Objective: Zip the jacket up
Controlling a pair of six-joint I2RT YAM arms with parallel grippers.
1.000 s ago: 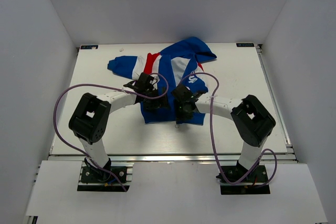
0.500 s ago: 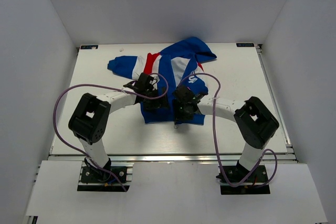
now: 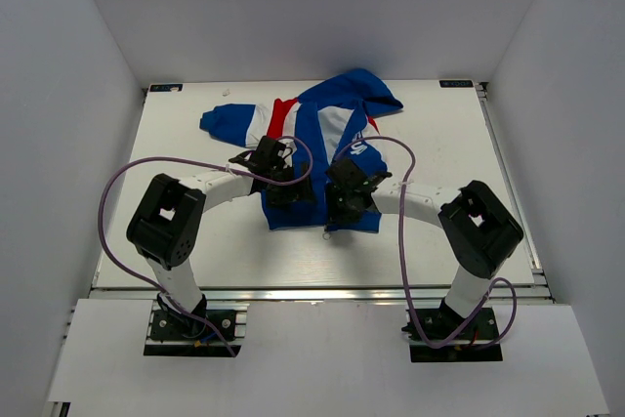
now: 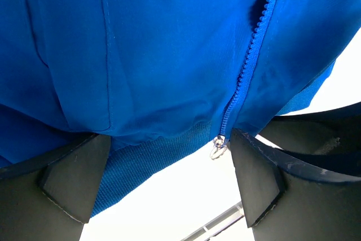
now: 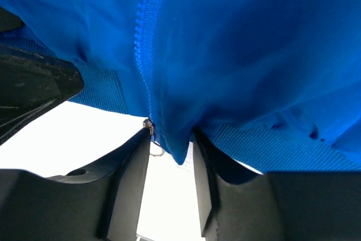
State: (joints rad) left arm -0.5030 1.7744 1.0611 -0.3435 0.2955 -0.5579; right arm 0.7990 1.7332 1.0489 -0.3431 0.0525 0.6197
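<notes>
Plainly, on the flat white counter the small royal-blue hooded fabric jacket lies hem toward the arms. The left claw gapes astride that hem; the right claw flanks a hem fold, and whether it is clamped is unclear. The silver zipper slider sits at the hem, so nearly all the zipping seems left.

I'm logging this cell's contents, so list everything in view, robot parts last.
small royal-blue hooded fabric jacket with white and red panels: one, lying on the table's far middle.
blue toothed zipper: one, down the jacket front.
small silver metal zipper pull: one, at the hem.
flat white table: one, under everything.
thin purple cables: two, one looping along each arm.
left jaws: one pair, black, wide apart astride the hem.
right jaws: one pair, black, closer together, hem fold between them; grip unclear.
</notes>
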